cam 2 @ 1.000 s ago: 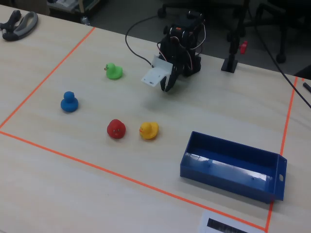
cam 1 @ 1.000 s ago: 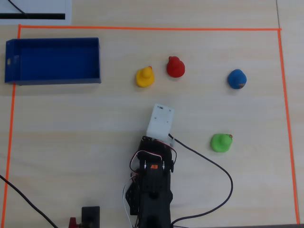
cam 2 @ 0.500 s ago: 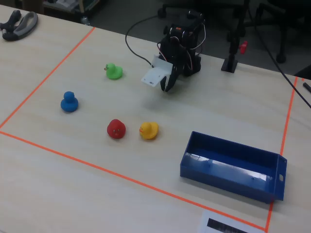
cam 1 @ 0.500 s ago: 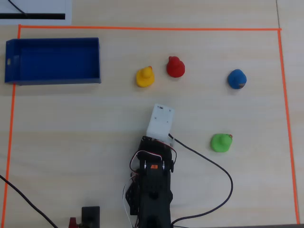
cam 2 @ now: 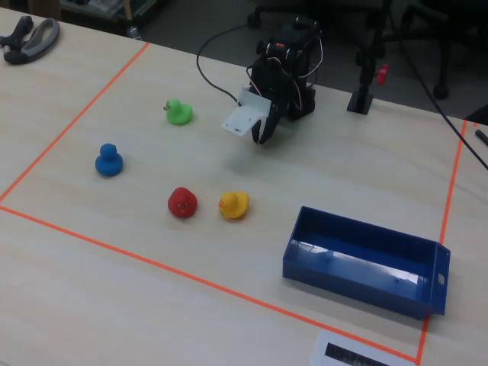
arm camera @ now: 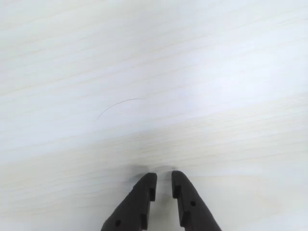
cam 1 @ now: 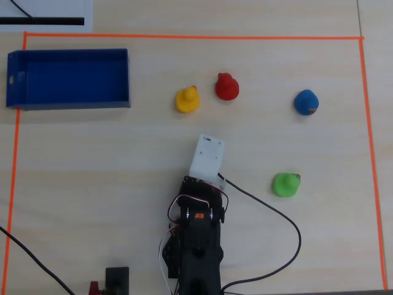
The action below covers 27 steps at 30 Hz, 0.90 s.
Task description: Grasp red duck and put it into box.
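Your fingers (arm camera: 163, 179) sit nearly together with only a thin slit between them, clamped on nothing, hanging low over bare worktop (arm camera: 154, 72) in the wrist view, so no duck is in that camera yet. In the overhead view the red duck (cam 1: 226, 86) stands at about 12 o'clock from the arm's white wrist housing (cam 1: 207, 156), slightly toward 1, and is untouched. Main risk: the yellow duck (cam 1: 186, 99) sits just beside the red one at its 8 o'clock, near but apart, so if you come down with the fingers spread wide or off-line you likely bump or pinch yellow instead. Second risk: with the fingers this close together you would knock the red duck away rather than straddle it, so open before you descend. The rounded body probably slips if you pinch high on the head bump; go low on the body. The box (cam 1: 67, 78) lies well apart at roughly 10 o'clock from the arm, near the left edge of the orange tape border (cam 1: 184, 36); the carry path from red to box passes right over yellow, so lift clear or you drag it along. The blue duck (cam 1: 306, 102) at 2 o'clock and the green duck (cam 1: 285, 184) at 3 o'clock are well off the route and not in the way. The black cable (cam 1: 270, 212) trails behind the arm, probably harmless.
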Motion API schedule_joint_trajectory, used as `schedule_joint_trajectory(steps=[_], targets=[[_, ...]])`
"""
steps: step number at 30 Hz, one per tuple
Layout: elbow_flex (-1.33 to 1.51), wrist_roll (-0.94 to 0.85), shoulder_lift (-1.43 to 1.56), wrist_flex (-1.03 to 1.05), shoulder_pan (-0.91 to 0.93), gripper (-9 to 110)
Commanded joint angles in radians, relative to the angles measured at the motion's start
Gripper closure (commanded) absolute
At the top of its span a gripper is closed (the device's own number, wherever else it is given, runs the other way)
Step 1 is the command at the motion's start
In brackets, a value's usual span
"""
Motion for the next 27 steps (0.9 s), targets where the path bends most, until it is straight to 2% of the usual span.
schedule_joint_trajectory(steps=[1,22,25,27], targets=[[-0.006,0.011,-0.005,0.023,0.000,101],[-0.008,0.006,-0.005,-0.011,0.002,100],[-0.069,-0.018,-0.037,-0.060,0.049,96],[-0.186,-0.023,-0.158,-0.072,0.057,90]])
